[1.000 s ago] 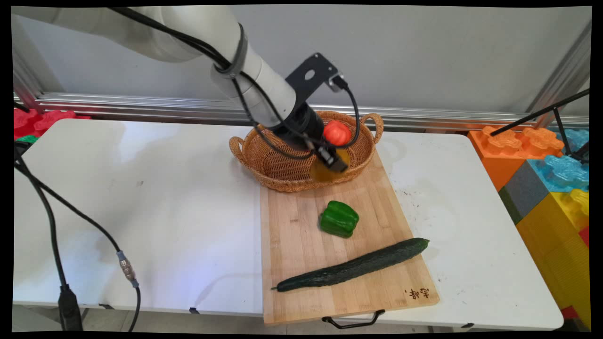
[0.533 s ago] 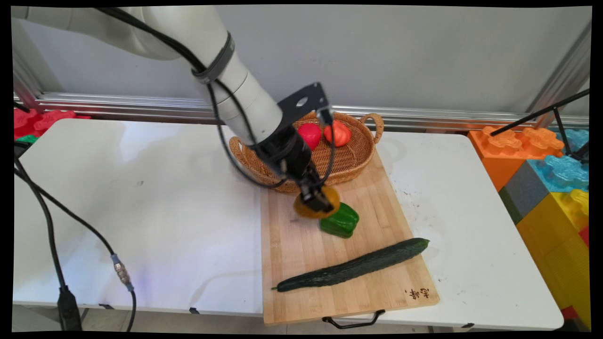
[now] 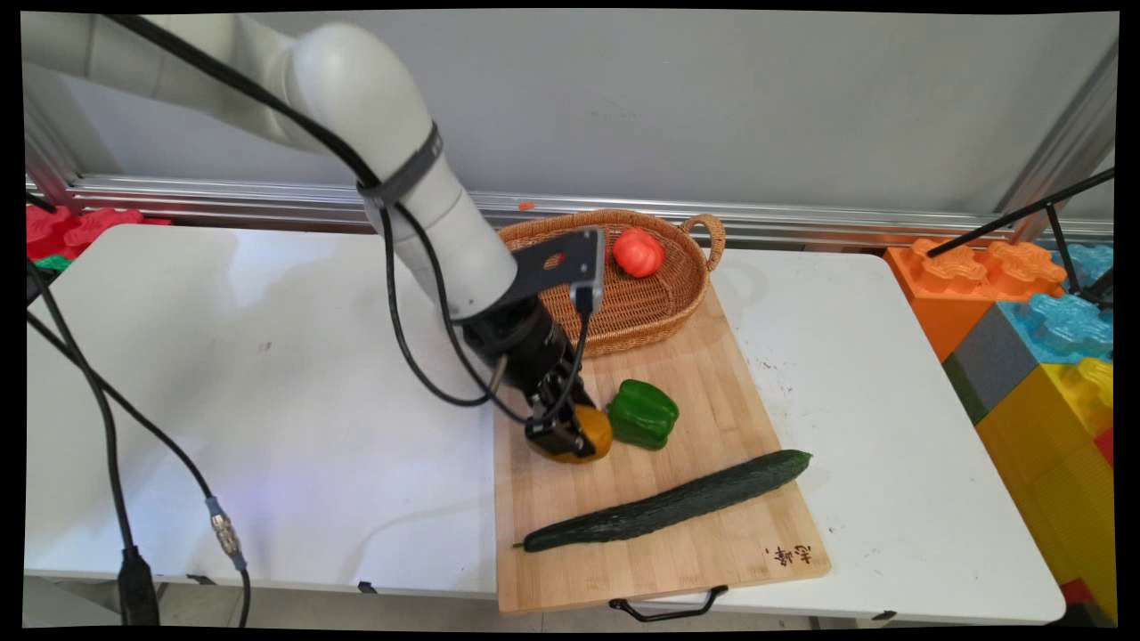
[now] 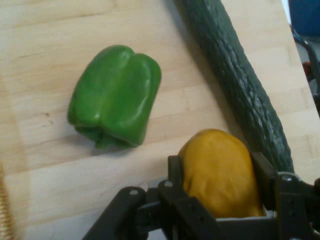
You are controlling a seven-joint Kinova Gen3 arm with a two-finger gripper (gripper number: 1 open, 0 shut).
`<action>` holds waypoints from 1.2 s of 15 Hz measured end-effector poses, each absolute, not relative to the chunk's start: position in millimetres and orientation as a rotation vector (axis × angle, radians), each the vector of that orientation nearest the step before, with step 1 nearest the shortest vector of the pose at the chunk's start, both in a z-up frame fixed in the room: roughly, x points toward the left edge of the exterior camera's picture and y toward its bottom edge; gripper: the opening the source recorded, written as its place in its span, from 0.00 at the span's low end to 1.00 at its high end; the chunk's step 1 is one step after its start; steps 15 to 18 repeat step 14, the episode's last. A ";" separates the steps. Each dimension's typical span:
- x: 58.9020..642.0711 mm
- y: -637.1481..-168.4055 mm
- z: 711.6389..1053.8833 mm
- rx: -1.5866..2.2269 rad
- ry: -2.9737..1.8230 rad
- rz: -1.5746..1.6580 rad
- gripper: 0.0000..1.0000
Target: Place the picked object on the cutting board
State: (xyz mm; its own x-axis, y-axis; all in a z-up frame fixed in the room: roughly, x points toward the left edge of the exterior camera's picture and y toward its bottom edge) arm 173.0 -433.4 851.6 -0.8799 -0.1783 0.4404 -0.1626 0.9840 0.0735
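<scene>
While the arm reaches down from the upper left, the black two-finger gripper [image 3: 563, 434] sits low over the wooden cutting board [image 3: 712, 543], its jaws closed on a yellow-orange bell pepper [image 3: 585, 434]. From the hand camera, the gripper [image 4: 220, 180] has one finger on each side of the yellow-orange bell pepper [image 4: 220, 170], which fills the gap between them. Whether this pepper touches the board cannot be told. A green bell pepper [image 3: 642, 414] lies on the board just beside the held pepper, on its right in the main view; the two appear very close, and contact cannot be confirmed. In the hand view the green bell pepper [image 4: 116, 95] lies on its side, apart from the held one. A long dark cucumber [image 3: 668, 503] lies slantwise across the nearer part of the board, apart from both peppers; the hand view shows the cucumber [image 4: 235, 75] running past the gripper's side. A wicker basket [image 3: 677, 303] with handles rests on the board's far end and holds a red-orange pepper [image 3: 637, 252]. The board lies on the white table [image 3: 267, 356], with a black handle [image 3: 668, 610] at its near edge.
</scene>
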 end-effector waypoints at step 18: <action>165.4 -439.3 811.4 0.022 -2.721 0.058 1.00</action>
